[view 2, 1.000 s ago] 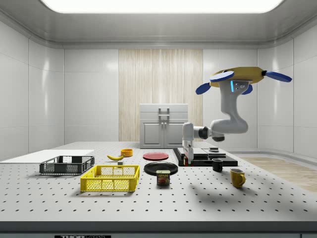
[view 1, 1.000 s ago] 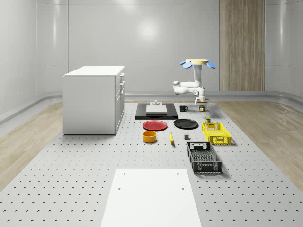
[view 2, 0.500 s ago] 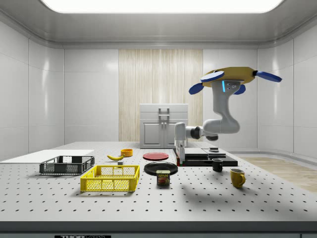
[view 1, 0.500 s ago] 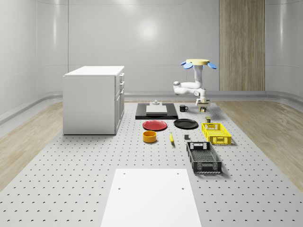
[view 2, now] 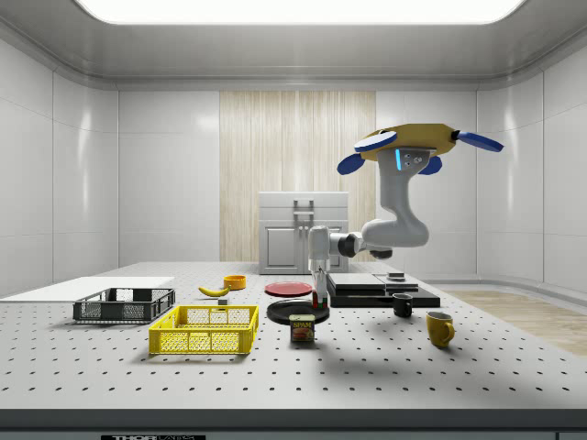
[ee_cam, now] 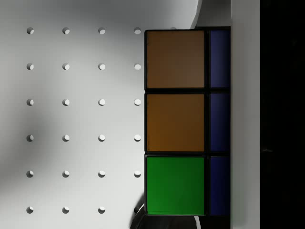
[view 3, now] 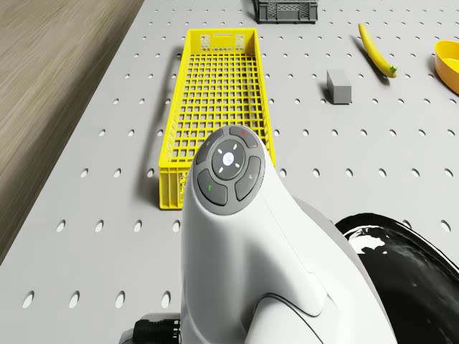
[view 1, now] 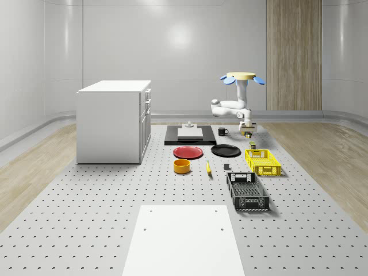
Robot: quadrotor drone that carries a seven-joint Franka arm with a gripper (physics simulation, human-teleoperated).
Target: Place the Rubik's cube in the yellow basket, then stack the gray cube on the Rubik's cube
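Note:
The Rubik's cube (ee_cam: 175, 124) fills the wrist view up close, showing orange, green and blue tiles. My gripper (view 2: 316, 295) is shut on it and holds it over bare table beside the black plate (view 2: 297, 312). In the whole-scene view the gripper (view 1: 248, 132) hangs behind the yellow basket (view 1: 262, 161). The drone (view 2: 413, 142) hovers high over the table's far end. The yellow basket (view 3: 215, 107) lies past my arm (view 3: 237, 215) in the drone view. The small gray cube (view 3: 338, 86) stands on the table beside the basket, also seen as the gray cube (view 1: 227, 167).
A Spam can (view 2: 303, 328) stands between the plate and the basket (view 2: 206, 330). A black crate (view 1: 247, 191), banana (view 3: 376, 49), orange bowl (view 1: 181, 166), red plate (view 1: 188, 152) and two mugs (view 2: 402, 305) are on the table. A white cabinet (view 1: 115, 121) stands at the whole-scene view's left.
The drone, arm and held Rubik's cube have shifted to the side view's left, from in front of the black tray to in front of the black plate, closer to the yellow basket.

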